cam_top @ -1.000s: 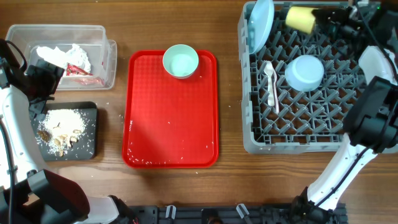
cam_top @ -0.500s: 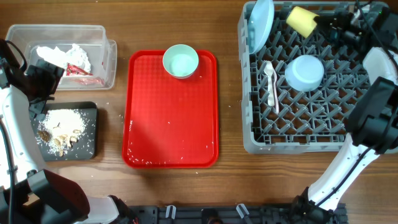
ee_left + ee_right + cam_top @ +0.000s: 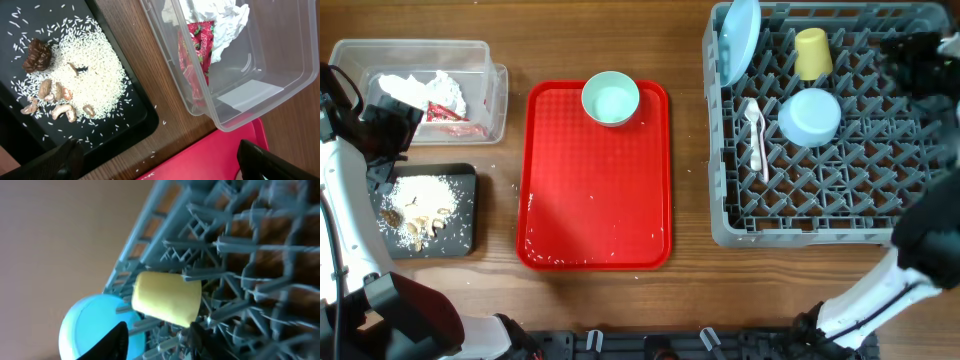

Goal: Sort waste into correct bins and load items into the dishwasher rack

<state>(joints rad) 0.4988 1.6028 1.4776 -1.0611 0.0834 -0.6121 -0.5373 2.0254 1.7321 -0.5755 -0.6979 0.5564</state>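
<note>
The yellow cup (image 3: 812, 52) (image 3: 166, 298) rests mouth-down on the pegs at the back of the grey dishwasher rack (image 3: 820, 228). My right gripper (image 3: 912, 47) (image 3: 155, 341) is open, blurred, and off to the cup's right, holding nothing. The rack also holds a light blue plate (image 3: 740, 38) on edge, an upturned light blue bowl (image 3: 810, 117) and a white spoon (image 3: 757, 135). A pale green bowl (image 3: 611, 98) sits on the red tray (image 3: 595, 200). My left gripper (image 3: 162, 169) hangs open above the black tray (image 3: 130, 117) of food scraps (image 3: 75, 75) and the clear tub (image 3: 260, 95).
The clear tub (image 3: 485, 95) at the far left holds white napkins (image 3: 420, 92) and a red wrapper (image 3: 452, 112). In front of it lies the black tray (image 3: 460, 240) with rice and nuts. Crumbs lie along the red tray's front edge.
The right gripper has let go of the yellow cup, which went from tilted in the jaws to resting in the rack. That gripper has pulled away to the right. The left arm has not moved.
</note>
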